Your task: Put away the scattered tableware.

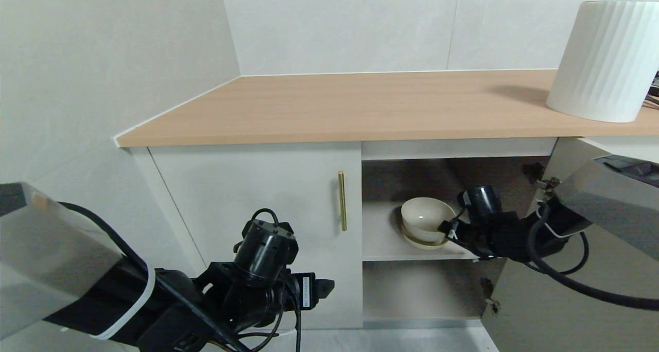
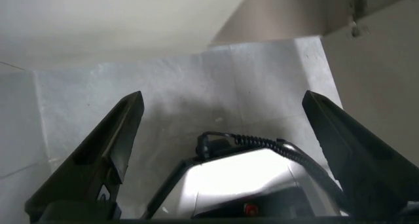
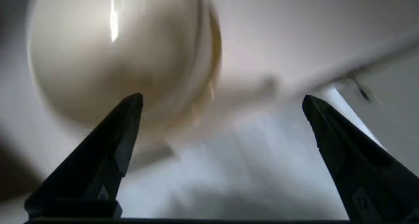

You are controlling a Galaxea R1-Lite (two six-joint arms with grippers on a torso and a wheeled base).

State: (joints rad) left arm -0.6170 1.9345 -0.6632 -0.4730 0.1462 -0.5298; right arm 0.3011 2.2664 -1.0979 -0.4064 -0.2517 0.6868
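Observation:
A cream bowl (image 1: 423, 217) rests tilted on a gold-rimmed plate (image 1: 418, 242) on the middle shelf (image 1: 381, 239) of the open cabinet. My right gripper (image 1: 447, 230) is inside the cabinet just to the right of the bowl, open and holding nothing. In the right wrist view the bowl (image 3: 118, 54) lies just beyond the spread fingers (image 3: 105, 165) of the right gripper (image 3: 221, 101), off toward one of them. My left gripper (image 1: 322, 289) hangs low in front of the closed left door, open and holding nothing. In the left wrist view the left gripper (image 2: 221, 96) points at pale floor.
The closed left door carries a brass handle (image 1: 341, 200). The right door (image 1: 561, 275) is swung open beside my right arm. A wooden countertop (image 1: 334, 110) runs above, with a white ribbed cylinder (image 1: 602, 58) at its right end. A lower shelf (image 1: 417, 290) lies beneath.

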